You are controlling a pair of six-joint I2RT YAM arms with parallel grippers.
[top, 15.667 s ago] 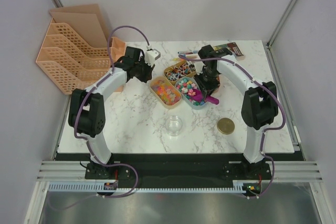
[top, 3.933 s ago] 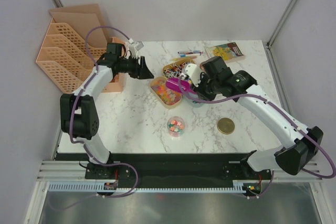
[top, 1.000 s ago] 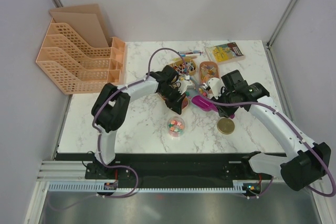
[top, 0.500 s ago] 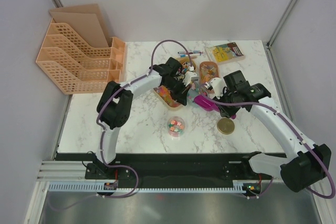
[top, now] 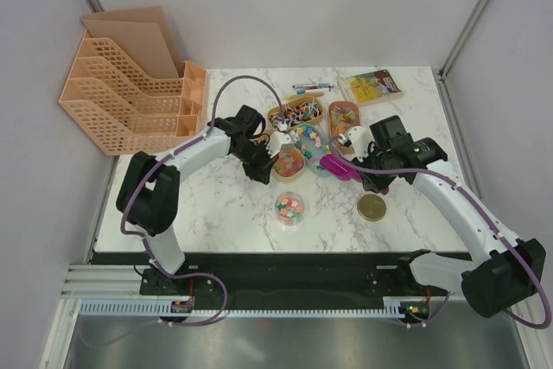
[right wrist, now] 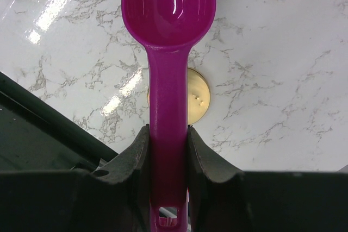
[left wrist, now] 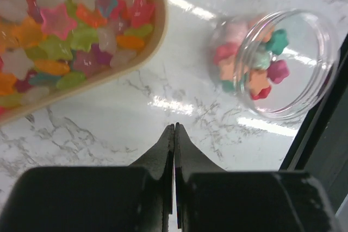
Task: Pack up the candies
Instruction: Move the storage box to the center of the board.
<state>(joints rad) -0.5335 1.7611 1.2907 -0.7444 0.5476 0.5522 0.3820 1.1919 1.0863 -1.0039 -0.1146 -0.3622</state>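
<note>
The candies lie in several tan trays and a light blue one: orange-pink-yellow stars point(top: 289, 162) point(left wrist: 70, 31), pastel chunks point(top: 308, 140), striped wrapped ones point(top: 296, 114) and brown ones point(top: 343, 116). A small clear jar point(top: 289, 206) point(left wrist: 274, 63) in front of the trays holds a few candies. My left gripper point(top: 264, 175) point(left wrist: 174, 129) is shut with nothing in it, low over the marble just left of the star tray. My right gripper point(top: 363, 175) point(right wrist: 168, 134) is shut on the handle of a magenta scoop point(top: 335, 167) point(right wrist: 168, 14), held right of the trays. No candy shows in its bowl.
A gold lid point(top: 372, 206) point(right wrist: 200, 101) lies on the table below the right gripper. Coloured pens point(top: 311, 88) and a flat yellow packet point(top: 371, 85) rest at the back. Peach file racks point(top: 130, 97) stand at the far left. The black table edge point(left wrist: 321, 150) runs near the jar.
My left gripper has swung from above the trays to the left side of the star tray, uncovering the pastel tray. The right gripper and scoop have moved to the right and risen a little.
</note>
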